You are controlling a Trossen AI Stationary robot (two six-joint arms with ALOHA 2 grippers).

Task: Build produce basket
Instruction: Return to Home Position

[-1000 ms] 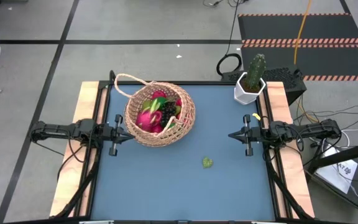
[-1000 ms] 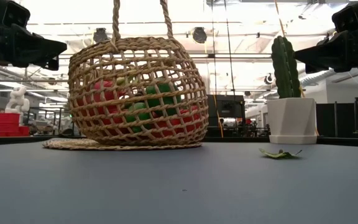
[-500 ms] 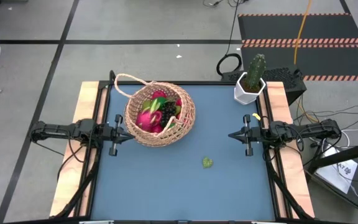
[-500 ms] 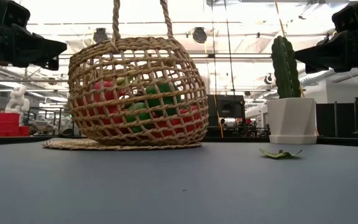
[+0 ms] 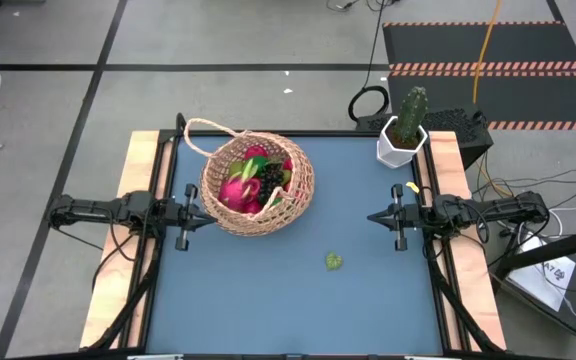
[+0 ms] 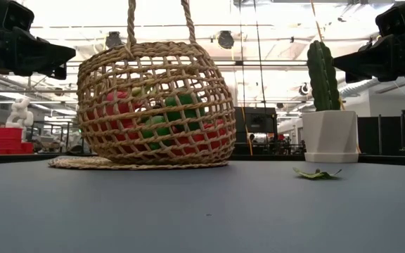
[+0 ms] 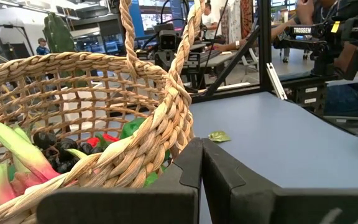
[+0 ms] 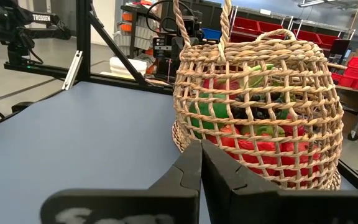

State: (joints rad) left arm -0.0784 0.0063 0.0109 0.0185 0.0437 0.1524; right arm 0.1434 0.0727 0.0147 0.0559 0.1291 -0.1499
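Note:
The tan wicker basket (image 5: pixel 257 184) stands on the blue table toward its far left, loop handle (image 5: pixel 205 135) up; it also shows in the low view as basket (image 6: pixel 155 105). Inside lie pink dragon fruit (image 5: pixel 236 190), dark grapes (image 5: pixel 268 182), red and green fruits. A small green leaf piece (image 5: pixel 334 261) lies alone on the table, also seen as leaf piece (image 6: pixel 317 173). My left gripper (image 5: pixel 200 217) hovers shut just left of the basket, close to its wall (image 7: pixel 135 155). My right gripper (image 5: pixel 372 218) hovers shut at the table's right side, well away from the basket (image 8: pixel 260 99).
A white hexagonal pot with a green cactus (image 5: pixel 404 130) stands at the table's far right corner. Wooden side rails (image 5: pixel 138 200) border the table left and right. Open blue table surface (image 5: pixel 298 300) stretches across the near half.

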